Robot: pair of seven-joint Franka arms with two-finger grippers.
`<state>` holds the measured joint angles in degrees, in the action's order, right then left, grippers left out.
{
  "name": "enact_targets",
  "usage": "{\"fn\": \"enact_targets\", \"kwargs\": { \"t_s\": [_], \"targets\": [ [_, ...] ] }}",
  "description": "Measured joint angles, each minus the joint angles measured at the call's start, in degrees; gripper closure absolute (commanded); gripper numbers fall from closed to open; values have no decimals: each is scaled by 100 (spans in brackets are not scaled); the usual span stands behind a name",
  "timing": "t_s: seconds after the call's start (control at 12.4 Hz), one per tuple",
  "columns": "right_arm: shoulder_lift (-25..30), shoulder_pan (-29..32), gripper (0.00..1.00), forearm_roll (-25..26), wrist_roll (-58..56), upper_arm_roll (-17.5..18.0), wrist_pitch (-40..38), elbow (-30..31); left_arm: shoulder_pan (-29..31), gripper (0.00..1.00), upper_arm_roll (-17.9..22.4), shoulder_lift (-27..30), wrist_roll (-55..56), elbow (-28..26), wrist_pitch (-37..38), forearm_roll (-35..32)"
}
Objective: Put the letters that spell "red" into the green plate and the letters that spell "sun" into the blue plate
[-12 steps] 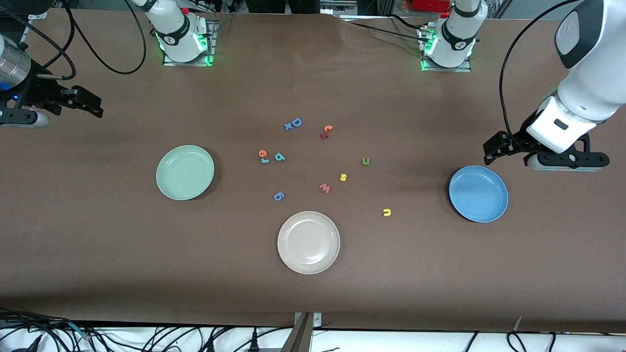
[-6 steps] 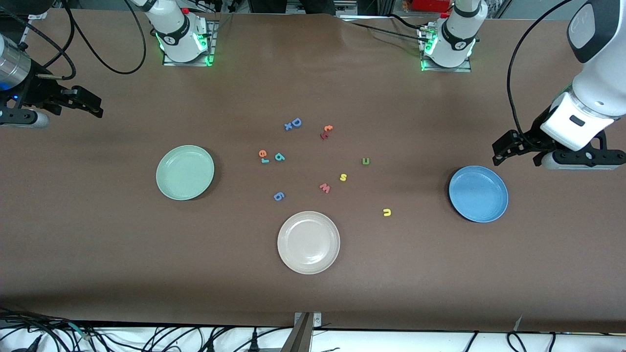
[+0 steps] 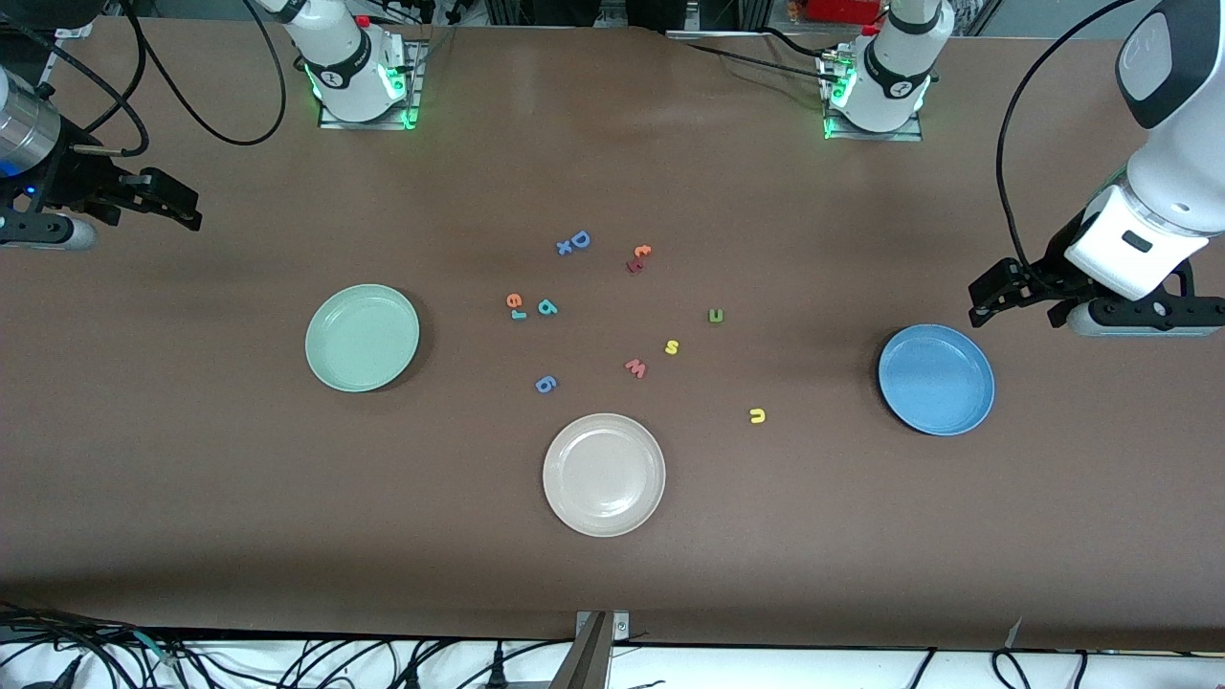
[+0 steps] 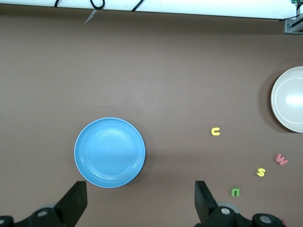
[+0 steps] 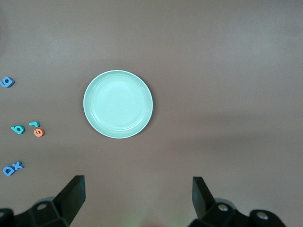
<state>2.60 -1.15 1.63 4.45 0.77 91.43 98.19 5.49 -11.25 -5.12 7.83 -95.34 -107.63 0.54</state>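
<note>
Left claw (image 3: 986,300) farther from blue plate (image 3: 936,380)

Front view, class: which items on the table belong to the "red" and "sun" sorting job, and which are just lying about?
Belong:
- green plate
- blue plate
- teal r, orange e, teal d
- yellow s, yellow u, green n

Lying about:
- cream plate
- blue D, blue x
- pink w
- blue g

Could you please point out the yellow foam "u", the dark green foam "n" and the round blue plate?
yellow foam "u" (image 3: 757,415), front view, its middle.
dark green foam "n" (image 3: 716,315), front view, its middle.
round blue plate (image 3: 936,379), front view, bare centre.
</note>
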Motion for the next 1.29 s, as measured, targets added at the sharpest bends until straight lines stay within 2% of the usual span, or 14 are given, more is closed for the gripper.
{"fn": "enact_targets", "kwargs": {
  "t_s": [1.29],
  "targets": [
    [0,0,0,0,0,0,0,0,-9,0,-10,-3,0,0,82,0]
  ]
}}
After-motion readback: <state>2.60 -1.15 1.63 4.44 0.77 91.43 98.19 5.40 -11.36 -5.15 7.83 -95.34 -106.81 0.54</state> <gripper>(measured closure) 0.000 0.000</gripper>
